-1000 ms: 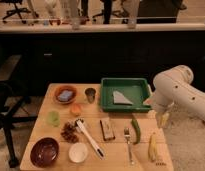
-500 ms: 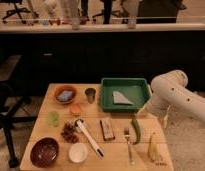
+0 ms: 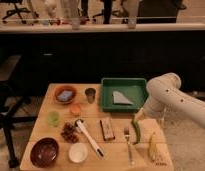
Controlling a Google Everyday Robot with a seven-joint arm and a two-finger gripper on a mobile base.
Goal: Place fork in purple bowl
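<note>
Since a second ago my arm has swung left across the right side of the surface, and my gripper now hangs well above the top of a green vegetable, in front of the green tray. It is wide open; it looks to hold nothing. The fork lies flat just left of that vegetable, tines toward the tray, untouched. The purple bowl sits well apart at the near left corner, with a white bowl beside it and a white-handled utensil lying aslant between them and the fork. Nothing on the wooden surface has shifted. Behind it runs a dark cabinet front under a pale ledge, with chair legs beyond; a dark chair stands to the left.
</note>
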